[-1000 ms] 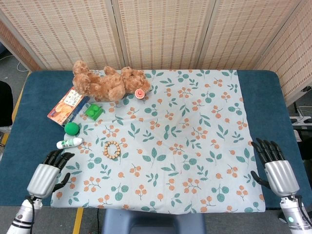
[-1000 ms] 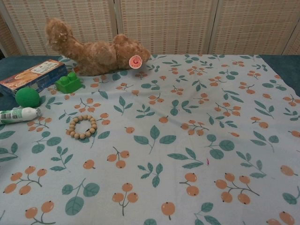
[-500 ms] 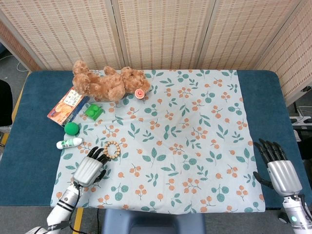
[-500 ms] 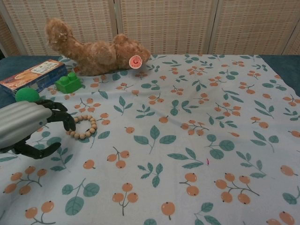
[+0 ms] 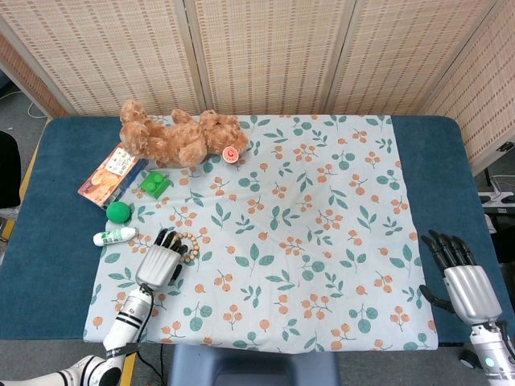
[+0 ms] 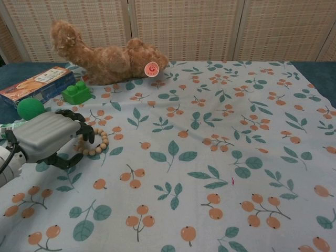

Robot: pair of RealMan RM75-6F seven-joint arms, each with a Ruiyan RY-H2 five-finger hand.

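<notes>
My left hand (image 5: pixel 159 260) hovers low over the flowered cloth (image 5: pixel 322 201), its fingertips (image 5: pixel 170 238) reaching the left side of a wooden bead bracelet (image 5: pixel 190 246). In the chest view the left hand (image 6: pixel 48 135) has its fingers arched over the bracelet (image 6: pixel 98 143), thumb underneath, and hides the ring's left part. Nothing is gripped; whether the fingers touch the beads cannot be told. My right hand (image 5: pixel 462 280) hovers with fingers apart at the table's right front edge, holding nothing.
A brown plush camel (image 5: pixel 179 137) lies at the back left. Near it are a green block (image 5: pixel 154 182), a green ball (image 5: pixel 118 211), a white tube (image 5: pixel 114 236) and a flat orange box (image 5: pixel 113 171). Blue table (image 5: pixel 48 241) borders the cloth.
My left hand has travelled from the table's left front edge rightward and forward onto the cloth, ending at the bead bracelet. The right hand has barely moved.
</notes>
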